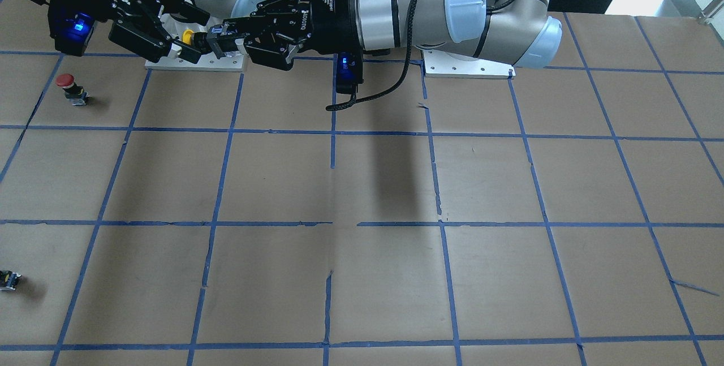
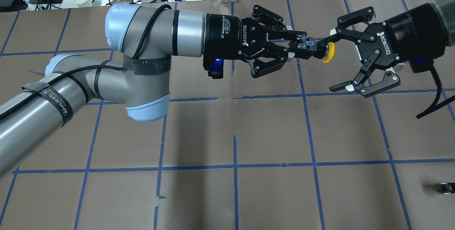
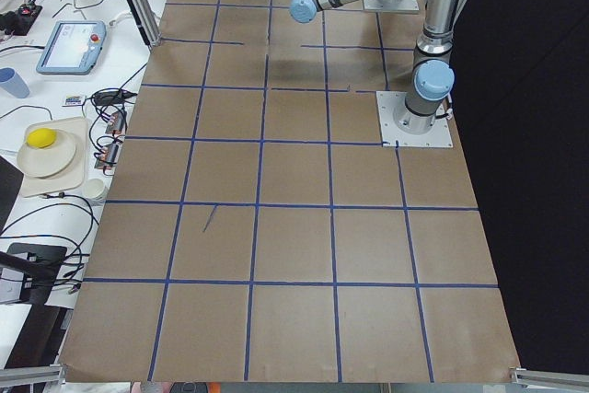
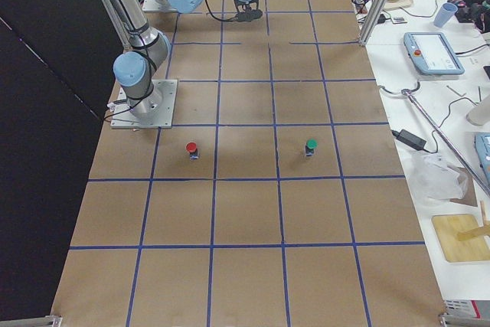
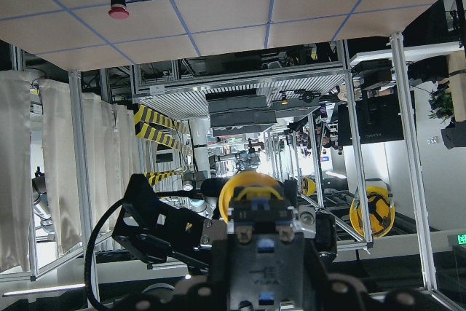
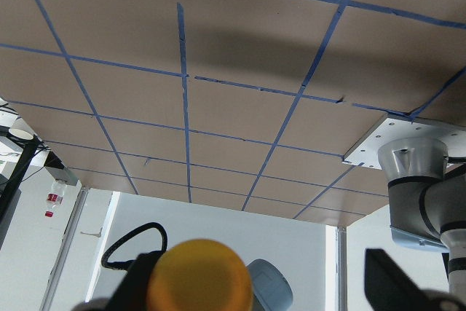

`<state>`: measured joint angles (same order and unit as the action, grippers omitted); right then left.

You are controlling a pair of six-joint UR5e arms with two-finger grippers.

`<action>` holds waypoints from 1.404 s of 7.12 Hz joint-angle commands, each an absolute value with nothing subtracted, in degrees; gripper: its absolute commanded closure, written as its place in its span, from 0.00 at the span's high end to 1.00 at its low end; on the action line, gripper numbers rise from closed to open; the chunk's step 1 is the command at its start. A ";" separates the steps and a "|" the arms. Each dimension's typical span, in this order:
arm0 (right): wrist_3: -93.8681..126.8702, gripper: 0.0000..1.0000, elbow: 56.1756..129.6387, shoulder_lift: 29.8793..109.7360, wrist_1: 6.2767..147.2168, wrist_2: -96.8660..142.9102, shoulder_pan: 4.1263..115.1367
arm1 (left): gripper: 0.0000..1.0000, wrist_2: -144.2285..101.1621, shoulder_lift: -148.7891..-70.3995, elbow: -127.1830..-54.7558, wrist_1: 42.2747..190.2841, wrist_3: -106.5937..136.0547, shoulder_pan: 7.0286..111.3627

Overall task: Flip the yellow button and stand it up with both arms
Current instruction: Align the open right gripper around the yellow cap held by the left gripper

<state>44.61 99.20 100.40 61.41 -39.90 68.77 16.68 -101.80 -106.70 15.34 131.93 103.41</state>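
Note:
The yellow button (image 2: 328, 52) is held in the air, lying sideways, its black-and-grey body clamped in my left gripper (image 2: 305, 46) and its cap pointing at the right gripper. My right gripper (image 2: 335, 61) is open, and the cap sits between its fingers, close to the far one. In the front view the cap (image 1: 186, 37) shows between the left gripper (image 1: 219, 38) and the open right gripper (image 1: 189, 32). The left wrist view shows the button (image 5: 251, 198) in its fingers. The right wrist view shows the cap (image 6: 200, 278) at the bottom edge.
A red-capped button (image 1: 68, 86) and a green-capped button (image 4: 310, 145) stand on the brown, blue-taped table (image 1: 362, 185). White base plates (image 1: 466, 66) sit under the arms.

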 commanded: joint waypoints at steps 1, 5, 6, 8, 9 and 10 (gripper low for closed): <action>44.65 1.00 99.14 100.02 61.52 -37.45 68.47 | 0.04 16.70 -101.17 -106.70 15.03 133.32 104.41; 44.21 1.00 99.67 100.11 61.17 -38.40 68.38 | 0.05 16.70 -101.69 -106.70 14.68 133.33 104.41; 44.21 1.00 99.67 100.11 61.17 -39.45 68.38 | 0.05 16.70 -101.17 -106.87 14.50 134.11 104.50; 44.30 1.00 99.41 100.20 60.47 -40.25 68.38 | 0.06 16.70 -101.16 -106.79 10.05 138.66 104.50; 44.30 1.00 99.32 100.28 60.38 -41.38 68.29 | 0.06 16.70 -101.86 -106.79 9.67 138.78 104.50; 44.38 1.00 99.14 100.72 60.12 -41.22 68.29 | 0.07 16.70 -101.95 -106.79 9.67 138.78 104.50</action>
<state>44.32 99.32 100.38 60.41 -40.89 68.32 16.70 -101.63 -106.82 10.14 138.38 104.52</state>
